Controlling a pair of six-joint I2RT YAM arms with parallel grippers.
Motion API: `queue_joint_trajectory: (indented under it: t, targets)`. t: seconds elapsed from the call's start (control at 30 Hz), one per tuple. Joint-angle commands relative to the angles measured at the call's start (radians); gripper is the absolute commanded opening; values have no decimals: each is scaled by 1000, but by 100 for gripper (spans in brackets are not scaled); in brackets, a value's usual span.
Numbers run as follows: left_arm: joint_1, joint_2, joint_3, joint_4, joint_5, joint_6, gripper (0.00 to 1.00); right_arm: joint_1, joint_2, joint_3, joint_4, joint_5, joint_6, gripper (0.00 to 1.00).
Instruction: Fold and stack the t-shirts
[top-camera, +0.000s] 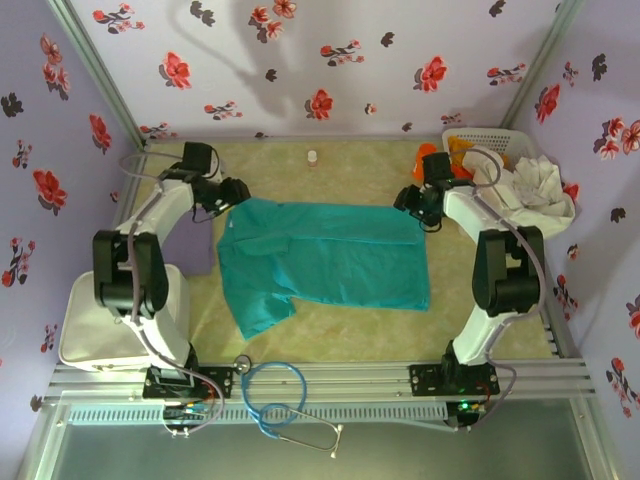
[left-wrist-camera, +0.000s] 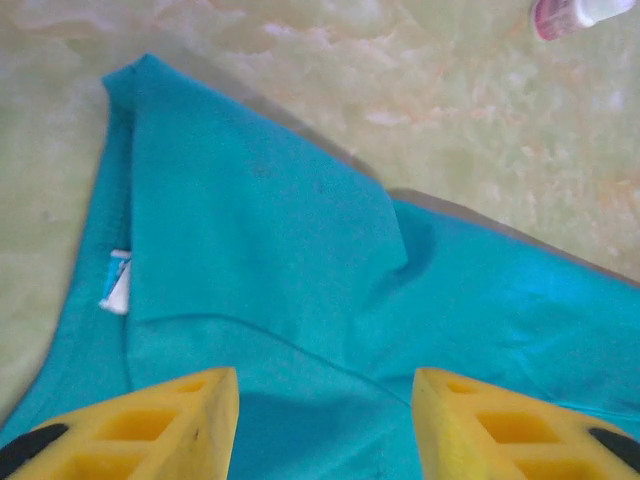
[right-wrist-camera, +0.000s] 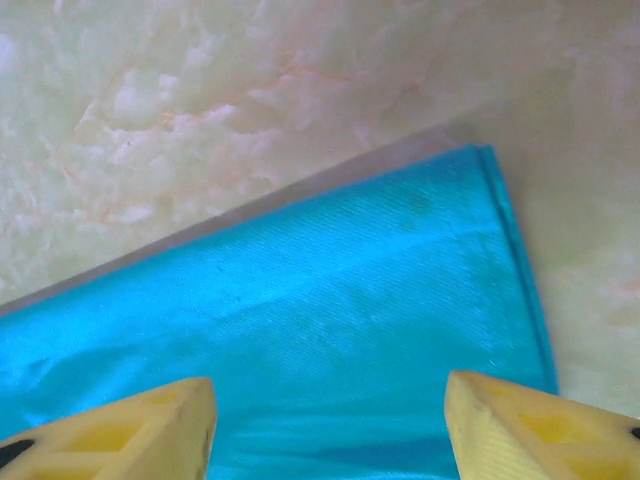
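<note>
The teal t-shirt (top-camera: 330, 255) lies flat in the middle of the counter (top-camera: 350, 325), its long side running left to right. A doubled edge along its far side suggests one fold is already in. One sleeve trails toward the near-left.

The left pincer (top-camera: 238, 192) hovers over the shirt's far-left corner, by the collar and its label (left-wrist-camera: 117, 285). Its yellow fingers (left-wrist-camera: 170, 420) stand apart and grasp nothing. The right pincer (top-camera: 412, 203) hangs over the far-right corner, also parted and empty, with the doubled hem (right-wrist-camera: 510, 240) just ahead of it.

One arm at each far corner fits a two-handed fold: lifting both ends together would keep the edge straight and stop the cloth bunching.

The rest of the pile, orange (top-camera: 462, 160) and off-white (top-camera: 540, 185) cloth, waits in the white basket (top-camera: 500, 135) at the far-right corner, so the stack looks barely begun. A small bottle (top-camera: 313, 157) stands at the far edge, well apart from the shirt.
</note>
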Motion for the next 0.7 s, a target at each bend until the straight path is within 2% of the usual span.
queue_joint_trajectory:
  t: [0.0, 0.3, 0.67]
  targets:
    - [-12, 107, 60, 31, 63, 6, 47, 5, 77, 31, -12, 25, 40, 61]
    - [20, 316, 151, 59, 63, -27, 42, -8, 172, 33, 16, 30, 70, 56]
    - [66, 350, 154, 120, 68, -106, 40, -55, 271, 164, -59, 68, 44, 53]
